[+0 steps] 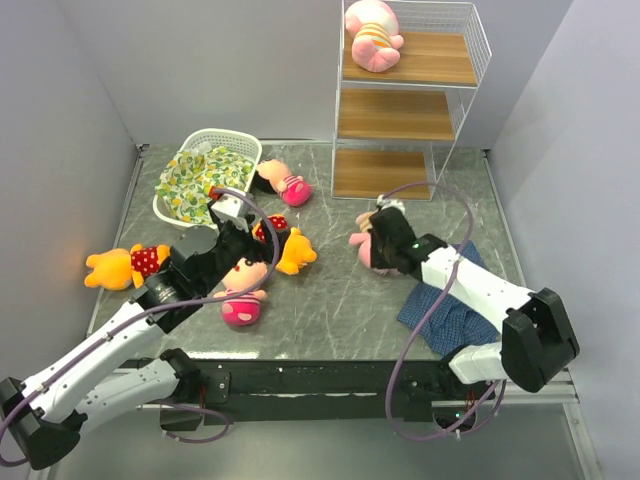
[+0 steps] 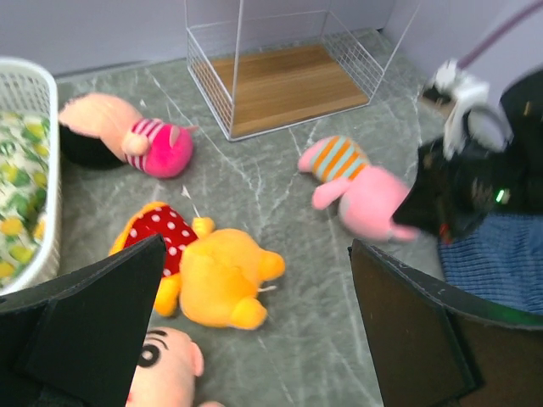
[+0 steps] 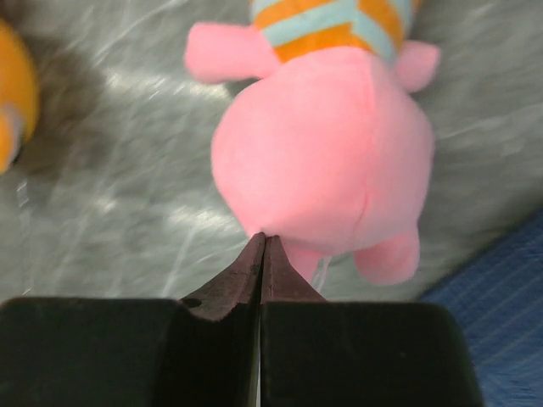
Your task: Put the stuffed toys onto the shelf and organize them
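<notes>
Overhead, I'm seeing the striped piglet [image 1: 358, 243] lying on the desk [image 1: 330, 300] before the shelf [image 1: 400, 115]; left wrist, the left fingers [image 2: 93, 322] are gaping wide, empty; right wrist, the right fingers [image 3: 242, 271] are pressing fully together against its head, risking catching mere fuzz and dropping it

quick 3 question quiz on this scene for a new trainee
1. True or false: the piglet on the shelf lies on the middle board.
2. How many toys lie on the table? A three, B five, C six.
3. Fill the gap: the left gripper is ___, while the right gripper is shut.

Key
1. False: it lies on the top board.
2. B: two bears, two dolls and a second piglet.
3. open
</notes>
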